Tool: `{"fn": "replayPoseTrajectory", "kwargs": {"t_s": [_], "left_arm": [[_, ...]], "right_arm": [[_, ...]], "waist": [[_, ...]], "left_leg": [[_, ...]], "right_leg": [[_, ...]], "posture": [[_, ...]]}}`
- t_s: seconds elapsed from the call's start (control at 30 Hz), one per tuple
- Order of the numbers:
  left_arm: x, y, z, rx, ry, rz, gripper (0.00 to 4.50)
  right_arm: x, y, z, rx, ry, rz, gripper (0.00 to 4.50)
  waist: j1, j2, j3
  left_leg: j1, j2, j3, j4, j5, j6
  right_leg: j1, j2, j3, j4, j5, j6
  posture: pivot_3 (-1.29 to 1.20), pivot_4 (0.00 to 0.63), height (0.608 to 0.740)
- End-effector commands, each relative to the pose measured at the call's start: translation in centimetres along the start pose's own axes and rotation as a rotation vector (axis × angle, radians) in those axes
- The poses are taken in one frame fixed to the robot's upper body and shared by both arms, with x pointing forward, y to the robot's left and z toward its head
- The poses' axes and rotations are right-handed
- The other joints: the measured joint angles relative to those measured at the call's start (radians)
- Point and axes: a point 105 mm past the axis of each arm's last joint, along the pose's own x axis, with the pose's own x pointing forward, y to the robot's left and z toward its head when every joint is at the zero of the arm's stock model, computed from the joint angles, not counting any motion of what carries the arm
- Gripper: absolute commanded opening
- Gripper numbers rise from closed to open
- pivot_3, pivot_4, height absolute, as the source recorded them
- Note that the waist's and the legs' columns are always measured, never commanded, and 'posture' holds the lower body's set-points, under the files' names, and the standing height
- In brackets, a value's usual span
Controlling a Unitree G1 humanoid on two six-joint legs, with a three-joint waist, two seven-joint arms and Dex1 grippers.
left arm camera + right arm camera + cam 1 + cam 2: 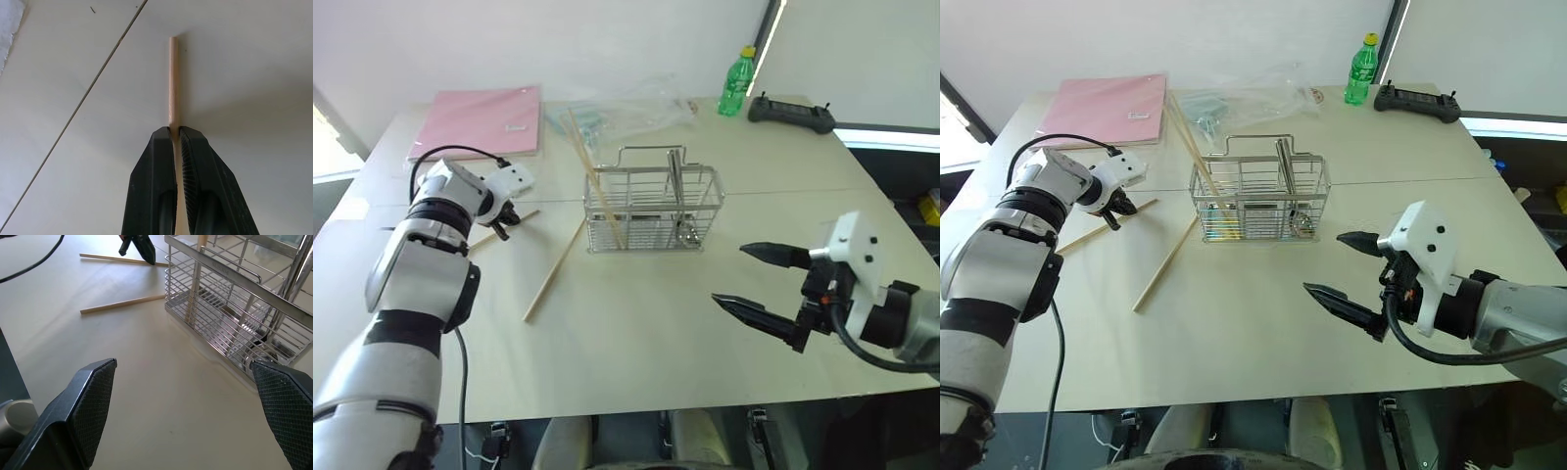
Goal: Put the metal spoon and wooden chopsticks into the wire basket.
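Left gripper (176,134), angled down at the table's (636,333) nine o'clock, pinches a chopstick (173,81); right gripper (754,279) gapes level.

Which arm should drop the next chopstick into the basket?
Left. Its gripper is shut on a chopstick lying on the table, beside the wire basket. The right gripper hangs open, holding nothing.

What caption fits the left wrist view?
Left gripper shut on a wooden chopstick lying on the table.
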Motion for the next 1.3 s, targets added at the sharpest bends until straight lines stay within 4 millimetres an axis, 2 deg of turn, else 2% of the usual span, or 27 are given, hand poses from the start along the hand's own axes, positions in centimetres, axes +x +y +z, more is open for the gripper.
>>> {"fn": "replayPoseTrajectory", "kwargs": {"t_s": [0.03, 0.3, 0.4, 0.57, 0.7, 0.83, 0.93, 1.1, 1.13, 1.2, 1.3], "left_arm": [[-0.1, 0.1, -0.2, -0.008, 0.004, -0.001, 0.03], [-0.4, 0.4, 0.0, -0.025, -0.018, 0.015, 0.03], [-1.7, 1.8, 1.8, -0.096, -0.137, 0.071, 0.03], [-5.1, 4.1, 5.1, -0.237, -0.384, 0.132, 0.03], [-9.9, 6.2, 8.0, -0.331, -0.627, 0.151, 0.03], [-17.5, 7.4, 12.5, -0.388, -1.046, 0.088, 0.03], [-23.1, 6.1, 14.9, -0.395, -1.349, -0.144, 0.03], [-28.5, 2.8, 16.1, -0.303, -1.604, -0.392, 0.03], [-29.1, 2.3, 16.2, -0.307, -1.633, -0.417, 0.03], [-29.0, 1.6, 16.7, -0.321, -1.643, -0.428, 0.03], [-27.1, 0.3, 17.1, -0.324, -1.596, -0.418, 0.03]], "right_arm": [[0.0, -0.1, 0.7, -0.024, -0.026, -0.003, 4.50], [0.0, -0.3, 0.8, -0.022, -0.029, -0.002, 4.50], [0.0, -0.4, 0.7, -0.016, -0.025, -0.001, 4.50], [-0.2, -0.5, 0.6, -0.011, -0.012, 0.002, 4.50], [-0.6, -0.5, 0.3, -0.004, 0.010, 0.007, 4.50], [-1.1, -0.5, 0.4, -0.003, 0.020, 0.018, 4.50], [-1.3, -0.6, 0.3, 0.003, 0.030, 0.016, 4.50], [-1.3, -0.7, 0.0, 0.000, 0.047, 0.018, 4.50], [-1.3, -0.7, 0.0, 0.002, 0.046, 0.018, 4.50], [-1.3, -0.8, 0.0, 0.008, 0.041, 0.016, 4.50], [-1.3, -0.9, 0.1, 0.009, 0.035, 0.012, 4.50]], "waist": [[0.000, 0.000, 0.000], [0.000, 0.000, 0.000], [0.000, 0.000, 0.000], [0.000, -0.003, 0.002], [-0.001, -0.003, 0.002], [0.000, -0.004, 0.002], [-0.001, -0.004, 0.002], [-0.006, -0.002, 0.001], [-0.006, -0.002, 0.001], [-0.005, -0.002, 0.001], [-0.004, -0.002, 0.001]], "left_leg": [[0.000, 0.000, 0.000, 0.000, 0.000, 0.000], [0.000, 0.000, 0.000, 0.000, 0.000, 0.000], [0.000, 0.000, 0.000, 0.000, 0.000, 0.000], [0.000, 0.000, -0.001, 0.000, 0.000, 0.000], [0.000, 0.000, 0.000, 0.000, 0.000, 0.000], [0.000, 0.000, 0.000, 0.000, 0.000, 0.000], [0.000, 0.000, 0.000, 0.000, 0.000, 0.000], [0.001, 0.000, 0.000, 0.000, 0.000, 0.000], [0.002, 0.000, 0.000, 0.000, 0.000, 0.000], [0.002, 0.001, 0.000, 0.000, 0.000, -0.001], [0.003, 0.001, 0.000, 0.001, 0.001, -0.001]], "right_leg": [[0.000, 0.000, 0.000, 0.000, 0.000, 0.000], [0.000, 0.000, 0.000, 0.000, 0.000, 0.000], [0.000, 0.000, 0.000, 0.000, 0.000, 0.000], [0.000, 0.000, 0.000, 0.000, 0.000, 0.000], [0.000, 0.000, 0.000, 0.000, 0.000, 0.000], [0.000, 0.000, 0.000, 0.000, 0.000, 0.000], [0.000, 0.000, 0.000, 0.000, 0.000, 0.000], [0.000, -0.001, 0.000, 0.001, 0.000, 0.000], [0.001, -0.001, 0.000, 0.001, 0.000, 0.000], [0.001, 0.000, 0.000, 0.002, 0.000, 0.000], [0.002, 0.000, 0.000, 0.002, 0.000, 0.000]], "posture": [[0.00, 0.150, 0.722], [0.00, 0.150, 0.722], [0.00, 0.150, 0.722], [0.00, 0.150, 0.722], [0.00, 0.150, 0.722], [0.00, 0.150, 0.722], [0.00, 0.150, 0.722], [0.00, 0.150, 0.722], [0.00, 0.150, 0.722], [0.00, 0.150, 0.722], [0.00, 0.150, 0.722]]}}
